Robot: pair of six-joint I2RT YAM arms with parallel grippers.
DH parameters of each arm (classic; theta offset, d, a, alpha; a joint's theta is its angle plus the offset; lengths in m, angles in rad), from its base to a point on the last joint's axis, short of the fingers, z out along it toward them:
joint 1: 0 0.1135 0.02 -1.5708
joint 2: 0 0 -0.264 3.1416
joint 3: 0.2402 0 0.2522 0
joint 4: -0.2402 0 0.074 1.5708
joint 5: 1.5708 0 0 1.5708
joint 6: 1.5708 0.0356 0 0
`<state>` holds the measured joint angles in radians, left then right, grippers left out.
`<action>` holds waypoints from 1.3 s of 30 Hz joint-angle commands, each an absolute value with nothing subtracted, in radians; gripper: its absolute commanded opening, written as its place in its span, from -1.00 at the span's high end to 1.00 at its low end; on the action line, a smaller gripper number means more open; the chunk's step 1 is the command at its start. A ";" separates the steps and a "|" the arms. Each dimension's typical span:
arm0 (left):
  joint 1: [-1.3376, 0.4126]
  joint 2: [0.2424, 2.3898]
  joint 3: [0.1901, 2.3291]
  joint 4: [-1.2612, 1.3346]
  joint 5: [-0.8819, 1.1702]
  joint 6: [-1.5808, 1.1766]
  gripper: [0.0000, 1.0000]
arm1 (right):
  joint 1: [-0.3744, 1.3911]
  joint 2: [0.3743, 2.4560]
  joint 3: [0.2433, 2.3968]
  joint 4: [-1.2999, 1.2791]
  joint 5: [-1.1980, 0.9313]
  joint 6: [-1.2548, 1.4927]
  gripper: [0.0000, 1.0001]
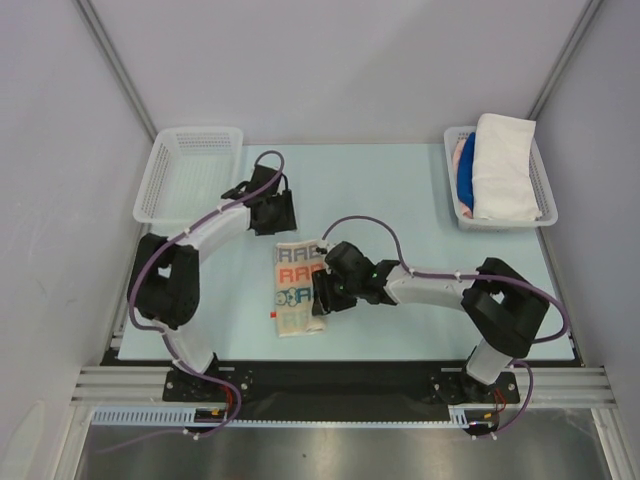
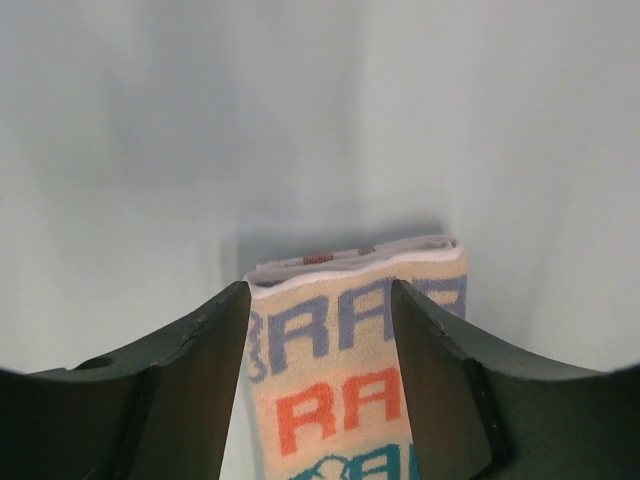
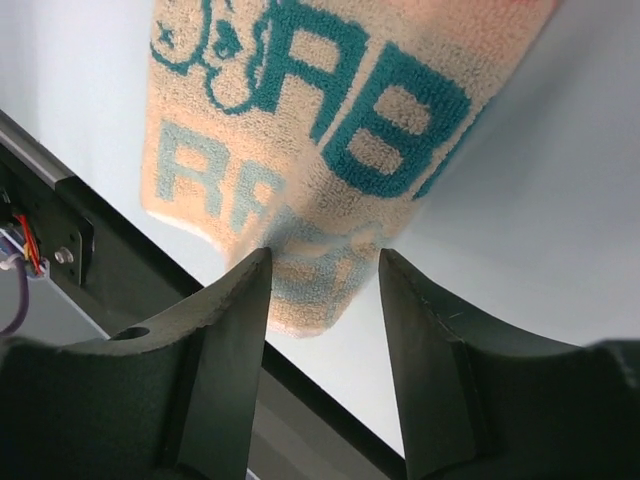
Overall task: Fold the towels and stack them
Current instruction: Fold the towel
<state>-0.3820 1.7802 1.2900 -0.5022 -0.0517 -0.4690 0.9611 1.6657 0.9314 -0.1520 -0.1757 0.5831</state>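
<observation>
Left gripper (image 2: 320,290): jaws well apart, with nothing clamped between them.
Left fingers (image 2: 190,380): dark, one on each side of the wrist view. The gap between them is narrower than the cloth beyond it.
Lettered towel (image 2: 335,390): folded, cream with blue, orange and teal letters. It lies flat on the table (image 1: 400,190) under and just ahead of the left fingertips. Its layered far edge sits just past the tips, and its right side runs behind the right-hand finger.
Left gripper from above (image 1: 272,215): at the towel's far end, pointing down over that edge.
Right gripper (image 3: 323,258): jaws parted. A rounded corner of the lettered towel lies in the gap at the tips and is not visibly pinched.
Right fingers (image 3: 215,350): the cloth spreads away ahead of the tips, teal and pale grey letters up. Bare table shows between the fingers nearer the wrist.
Right gripper from above (image 1: 322,295): on the towel's right side, toward its near end.
Right basket (image 1: 500,225): well away behind the right fingers, at the far right corner. It holds a white towel (image 1: 503,165), a blue towel (image 1: 466,172) and a pink towel (image 1: 459,150).
Left basket (image 1: 190,175): just beyond the left fingers and to their left.
</observation>
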 commanded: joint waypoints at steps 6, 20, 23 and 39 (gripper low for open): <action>-0.388 1.562 1.099 -0.445 -0.063 -0.549 -0.36 | 0.758 1.586 0.920 -0.095 -0.238 0.558 -0.19; -0.376 1.448 0.809 -0.313 0.070 -0.581 -0.57 | 0.614 1.936 1.239 -0.064 -0.405 0.509 -0.25; -0.370 1.428 0.776 -0.304 0.087 -0.591 -0.57 | 0.649 1.918 1.232 -0.122 -0.316 0.499 -0.22; -0.342 1.473 0.699 -0.229 0.146 -0.634 -0.45 | 0.707 1.879 1.205 -0.114 -0.166 0.482 -0.22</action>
<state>-0.3489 1.4475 0.6846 -0.2367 0.1638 -0.6201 0.7326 1.8481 1.1450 -0.1410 -0.1802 0.5106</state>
